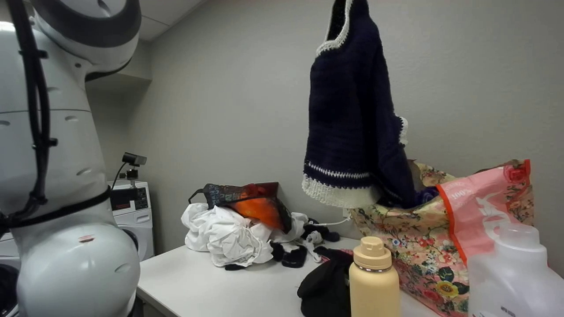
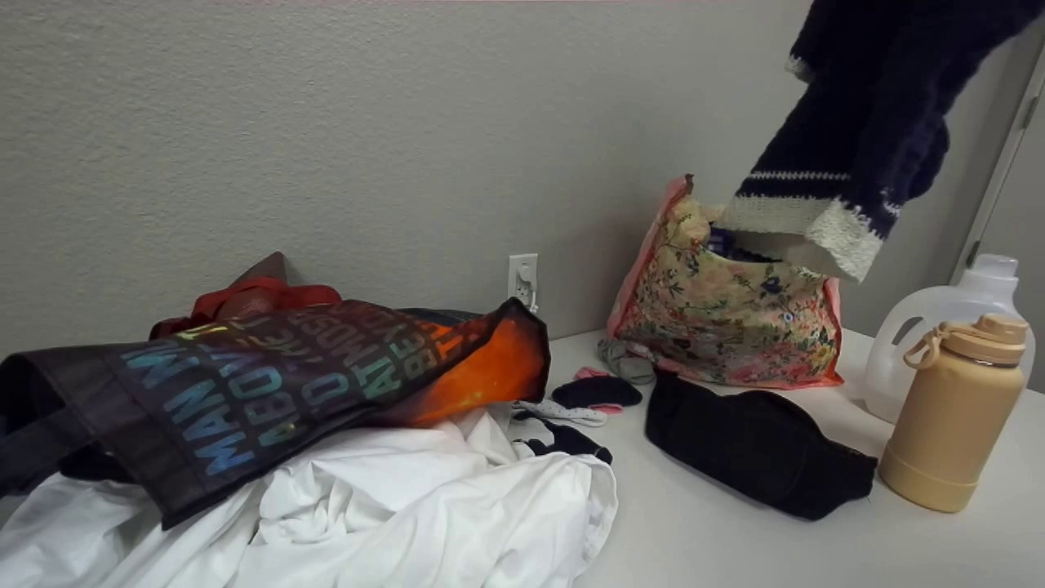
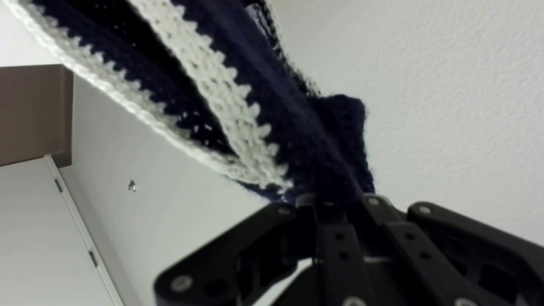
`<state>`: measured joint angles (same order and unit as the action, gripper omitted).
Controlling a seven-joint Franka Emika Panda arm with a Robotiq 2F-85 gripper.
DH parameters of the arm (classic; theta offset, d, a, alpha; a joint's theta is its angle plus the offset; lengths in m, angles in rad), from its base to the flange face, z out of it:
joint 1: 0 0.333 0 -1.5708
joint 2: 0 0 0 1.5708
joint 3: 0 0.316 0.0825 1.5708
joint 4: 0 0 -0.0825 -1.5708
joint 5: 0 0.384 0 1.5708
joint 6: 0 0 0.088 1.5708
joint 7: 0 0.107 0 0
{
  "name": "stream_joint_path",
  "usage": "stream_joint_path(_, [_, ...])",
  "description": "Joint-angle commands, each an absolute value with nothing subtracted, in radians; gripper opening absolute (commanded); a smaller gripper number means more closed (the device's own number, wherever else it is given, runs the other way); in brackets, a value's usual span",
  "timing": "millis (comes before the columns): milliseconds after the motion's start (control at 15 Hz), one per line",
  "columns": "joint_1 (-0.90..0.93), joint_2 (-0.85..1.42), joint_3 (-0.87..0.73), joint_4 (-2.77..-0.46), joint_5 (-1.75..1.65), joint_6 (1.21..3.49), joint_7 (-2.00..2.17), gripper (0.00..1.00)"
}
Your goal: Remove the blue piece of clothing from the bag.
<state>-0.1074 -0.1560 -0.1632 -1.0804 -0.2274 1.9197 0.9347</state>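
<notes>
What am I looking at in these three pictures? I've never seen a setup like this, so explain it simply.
The big white machine is a robot arm, steered by a person. Two pictures come from cameras set up outside the robot; the close-up comes from a camera on its wrist, showing its black hand.

That hand is closed on a navy knitted garment with white trim, whose lower part hangs by the mouth of a floral bag. I can't tell whether it is fully out.

On the white table, besides that bag, are a tan bottle, a translucent jug, a black cloth, and a white cloth pile with a dark printed bag on top.
</notes>
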Motion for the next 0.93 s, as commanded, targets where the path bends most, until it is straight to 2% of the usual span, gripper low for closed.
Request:
stream_joint_path(0, [-0.095, -0.111, -0.173, -0.912, -0.158, 1.771, 0.833, 0.05])
stream_joint_path(533, [-0.027, -0.104, -0.112, -0.789, -0.158, 1.426, 0.582, 0.06])
stream_joint_path(867, [0.047, -0.137, -0.035, -0.907, -0.144, 1.310, 0.468, 0.06])
